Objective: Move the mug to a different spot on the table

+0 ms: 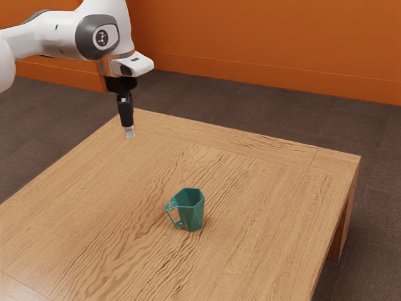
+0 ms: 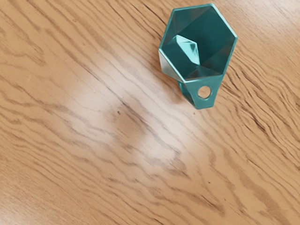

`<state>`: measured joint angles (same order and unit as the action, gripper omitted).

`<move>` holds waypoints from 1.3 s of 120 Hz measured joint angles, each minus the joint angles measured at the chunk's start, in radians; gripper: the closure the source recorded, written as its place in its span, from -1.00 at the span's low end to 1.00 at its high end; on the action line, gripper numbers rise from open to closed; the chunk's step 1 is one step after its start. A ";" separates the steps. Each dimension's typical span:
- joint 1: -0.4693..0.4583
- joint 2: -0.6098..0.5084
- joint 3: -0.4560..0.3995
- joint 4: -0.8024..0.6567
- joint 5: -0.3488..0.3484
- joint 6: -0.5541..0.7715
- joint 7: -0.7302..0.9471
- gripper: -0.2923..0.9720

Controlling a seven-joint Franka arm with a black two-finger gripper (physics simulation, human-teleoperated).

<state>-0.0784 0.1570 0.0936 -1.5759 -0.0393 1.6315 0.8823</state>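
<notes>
Wood-grained tabletop (image 1: 75, 251) filled the foreground, bare planks running toward the far edge. Near its middle stood a teal mug (image 1: 188, 209), upright, mouth open to the ceiling, its handle turned toward the exterior view's left. The claw (image 1: 129, 128) hung pointing down above the tabletop's far corner at the exterior view's left, well apart from the mug and touching nothing. Whether it was spread or pressed together could not be told. From the wrist, the mug (image 2: 199, 42) showed a six-sided rim, standing on the tabletop (image 2: 93, 140).
</notes>
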 joint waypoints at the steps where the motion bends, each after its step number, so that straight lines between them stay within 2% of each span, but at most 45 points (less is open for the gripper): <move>1: 0.000 0.000 0.000 0.000 0.000 0.000 0.000 -0.54; 33: 0.001 -0.022 -0.005 -0.006 0.005 -0.001 0.013 -0.54; 54: 0.004 -0.146 -0.069 -0.182 -0.016 0.015 0.018 -0.54; 71: -0.028 -0.173 -0.089 -0.322 -0.020 0.110 0.022 -0.54; 81: -0.055 -0.193 -0.090 -0.389 0.003 0.181 0.022 -0.54; 99: -0.060 -0.172 -0.090 -0.468 0.018 0.310 0.016 -0.54; 114: -0.047 -0.149 -0.092 -0.486 0.019 0.368 -0.002 -0.54; 140: -0.020 -0.087 -0.092 -0.525 -0.060 0.458 -0.027 -0.54; 156: -0.038 -0.071 -0.092 -0.555 -0.089 0.533 -0.039 -0.54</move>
<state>-0.1169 0.0856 0.0016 -2.1309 -0.1281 2.1643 0.8429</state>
